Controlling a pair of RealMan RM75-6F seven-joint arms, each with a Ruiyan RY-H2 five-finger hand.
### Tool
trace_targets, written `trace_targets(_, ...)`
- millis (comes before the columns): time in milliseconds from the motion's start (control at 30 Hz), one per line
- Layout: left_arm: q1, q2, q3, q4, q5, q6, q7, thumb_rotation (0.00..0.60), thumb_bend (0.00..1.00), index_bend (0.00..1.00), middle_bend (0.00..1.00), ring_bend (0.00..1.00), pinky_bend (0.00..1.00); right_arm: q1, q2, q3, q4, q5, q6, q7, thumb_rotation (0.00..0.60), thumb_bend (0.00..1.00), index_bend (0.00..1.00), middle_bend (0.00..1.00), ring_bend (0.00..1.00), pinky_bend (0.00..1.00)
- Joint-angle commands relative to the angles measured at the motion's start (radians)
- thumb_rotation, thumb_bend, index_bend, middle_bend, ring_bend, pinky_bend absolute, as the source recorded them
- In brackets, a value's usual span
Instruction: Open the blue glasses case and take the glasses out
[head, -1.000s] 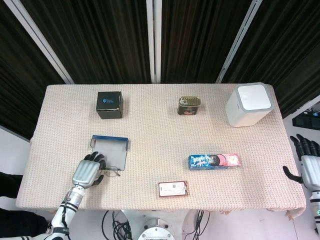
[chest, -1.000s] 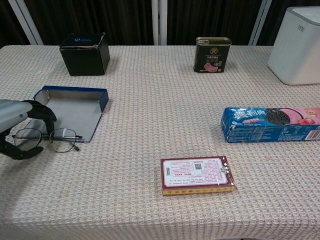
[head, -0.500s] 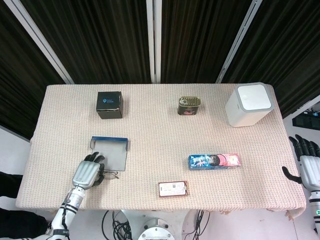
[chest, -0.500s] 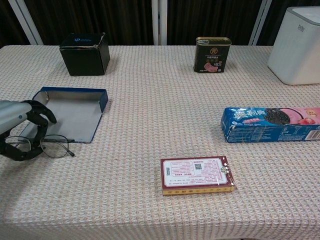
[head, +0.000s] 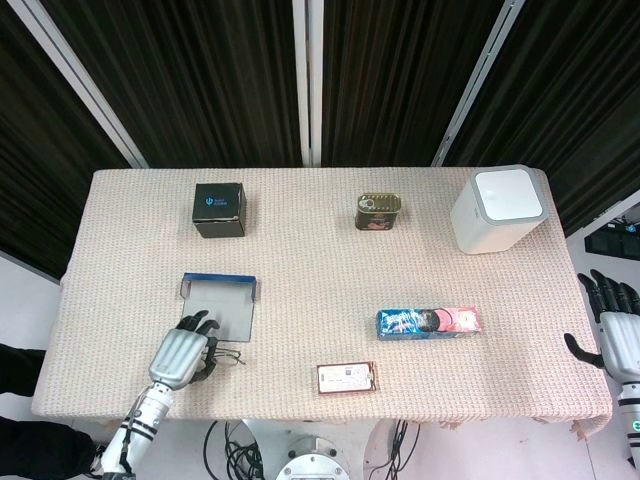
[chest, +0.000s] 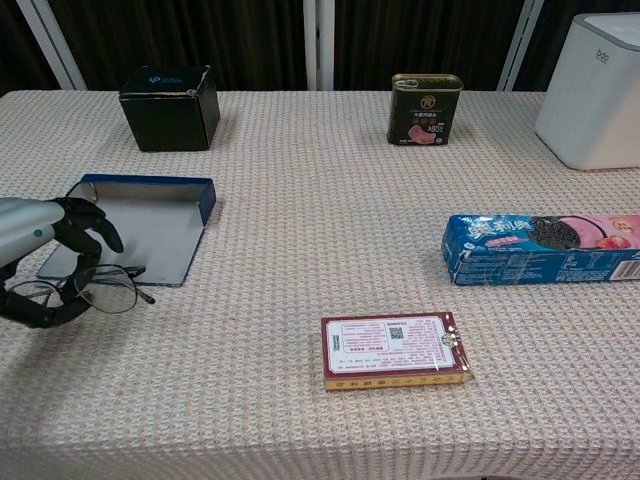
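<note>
- Holding the glasses between thumb and curled fingers, the left robot hand sits at the near left edge of the table, just in front of the case.
- From the head view the same left robot hand covers most of the glasses, with only a thin wire rim and one temple sticking out to its right.
- Lying open and flat just beyond the left hand, the blue glasses case shows its grey lining and its blue rim.
- Off the table's right edge, the right robot hand hangs with fingers spread apart and nothing in it.
- A black box stands at the far left, a tin can far centre, and a white box far right.
- A cookie pack lies on the right, and a small red-edged carton near the front centre.
</note>
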Motion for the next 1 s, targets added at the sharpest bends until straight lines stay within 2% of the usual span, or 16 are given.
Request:
trace_targets(33, 0.001, 0.003, 0.015, -0.014, 0.011, -0.012, 0.025, 0.6, 0.39, 0.71, 0.26, 0.1, 0.22, 0.0, -0.001, -0.001, 0.002, 0.0, -0.001, 0.001, 0.6, 0.24, 0.0, 0.0, 0.0, 0.0)
trace_targets(133, 0.001, -0.008, 0.016, -0.003, 0.006, -0.02, 0.053, 0.6, 0.38, 0.7, 0.25, 0.1, 0.22, -0.001, 0.0, -0.002, 0.003, -0.002, -0.001, 0.003, 0.6, 0.24, 0.0, 0.0, 0.0, 0.0)
trace_targets(233, -0.001, -0.013, 0.016, 0.011, 0.002, -0.032, 0.056, 0.6, 0.38, 0.62, 0.23, 0.1, 0.22, -0.003, 0.002, 0.0, 0.003, -0.001, 0.003, 0.006, 0.6, 0.24, 0.0, 0.0, 0.0, 0.0)
trace_targets(300, -0.004, -0.01, 0.016, 0.016, 0.011, -0.042, 0.042, 0.6, 0.37, 0.5, 0.22, 0.1, 0.22, -0.004, 0.004, 0.001, 0.004, 0.0, 0.006, 0.009, 0.6, 0.24, 0.0, 0.0, 0.0, 0.0)
trace_targets(367, -0.007, -0.007, 0.017, 0.024, 0.031, -0.046, 0.028, 0.6, 0.35, 0.3, 0.2, 0.1, 0.22, -0.004, 0.005, 0.002, 0.003, 0.0, 0.006, 0.01, 0.6, 0.24, 0.0, 0.0, 0.0, 0.0)
trace_targets(433, -0.011, -0.002, 0.021, 0.032, 0.048, -0.054, 0.017, 0.6, 0.34, 0.17, 0.19, 0.09, 0.22, -0.004, 0.005, 0.002, 0.003, -0.001, 0.006, 0.011, 0.6, 0.24, 0.0, 0.0, 0.0, 0.0)
trace_targets(533, -0.013, 0.004, 0.022, 0.032, 0.052, -0.064, 0.007, 0.6, 0.33, 0.08, 0.16, 0.08, 0.21, -0.003, 0.004, 0.002, 0.002, -0.002, 0.005, 0.009, 0.6, 0.24, 0.0, 0.0, 0.0, 0.0)
trace_targets(800, -0.014, 0.019, 0.021, 0.019, 0.039, -0.086, 0.008, 0.6, 0.33, 0.01, 0.14, 0.06, 0.21, -0.003, 0.005, 0.002, -0.001, -0.002, 0.007, 0.006, 0.6, 0.24, 0.0, 0.0, 0.0, 0.0)
trace_targets(1000, -0.013, 0.031, 0.018, 0.0, 0.045, -0.084, 0.011, 0.6, 0.32, 0.0, 0.13, 0.05, 0.21, -0.004, 0.007, 0.003, -0.004, -0.004, 0.01, 0.006, 0.6, 0.24, 0.0, 0.0, 0.0, 0.0)
